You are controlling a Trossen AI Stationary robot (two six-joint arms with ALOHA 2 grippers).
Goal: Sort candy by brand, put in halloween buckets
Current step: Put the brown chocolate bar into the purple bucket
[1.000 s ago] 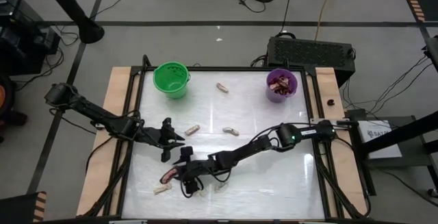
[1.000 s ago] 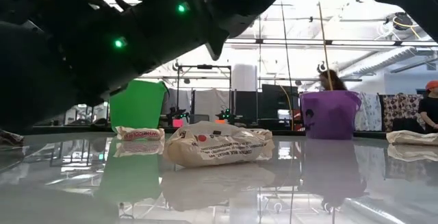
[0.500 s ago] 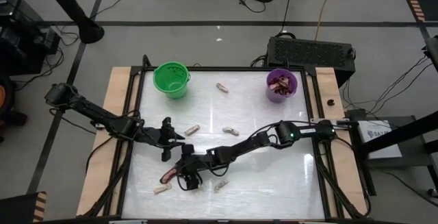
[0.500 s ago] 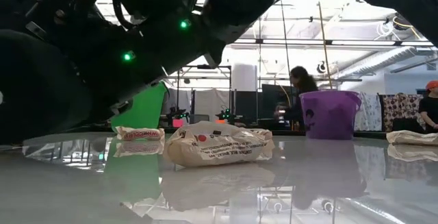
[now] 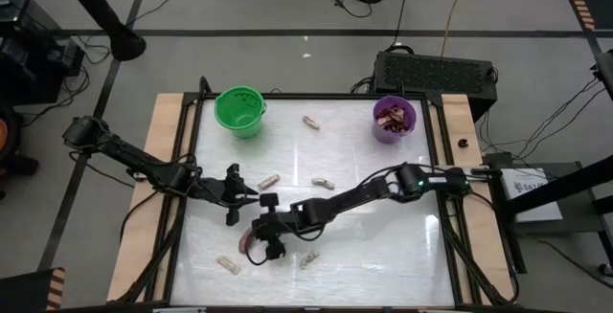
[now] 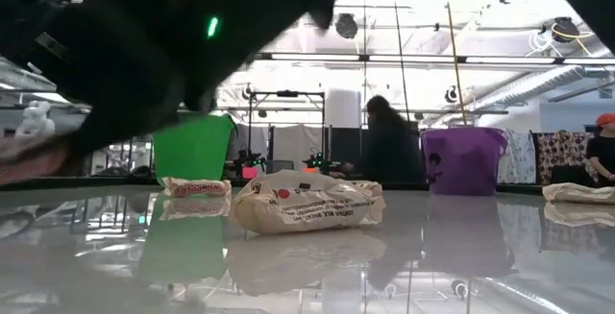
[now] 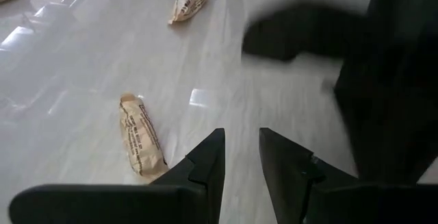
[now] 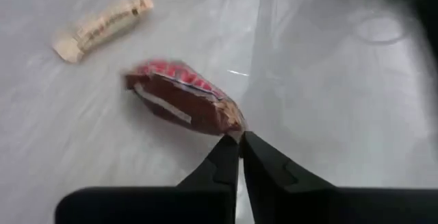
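A dark red-brown candy bar (image 8: 179, 98) is at the table's near left, and my right gripper (image 8: 239, 146) is shut on it; the high view shows gripper (image 5: 259, 244) and bar (image 5: 248, 240) there. My left gripper (image 7: 241, 162) hovers just beyond them, toward the far left (image 5: 244, 198), fingers a little apart with nothing between. Pale tan candy pieces lie flat on the table: two near the front (image 5: 227, 265) (image 5: 308, 259), two mid-table (image 5: 269, 182) (image 5: 323, 183), one at the back (image 5: 311, 122). The green bucket (image 5: 239, 110) and the purple bucket (image 5: 394, 119), which holds red-brown bars, stand at the back. My right gripper pinches the crimped end of the bar's wrapper (image 8: 233, 124) between its two fingertips. The rest of the bar sticks out past the fingertips. In the low view the bar (image 6: 29, 156) shows blurred above the table line, so it seems lifted clear.
The right arm (image 5: 364, 193) stretches low across the table's middle from the right edge. In the left wrist view a tan piece (image 7: 142, 145) lies just ahead of the left fingers. A person (image 6: 384, 151) stands beyond the far edge, and a black frame (image 5: 192, 179) rims the white tabletop.
My right gripper has shut on the end of the red-brown bar and has drawn it a little toward the table's right and far side, apparently up off the surface. The tan piece at the near left has turned slightly. In the room behind, a person has walked leftward.
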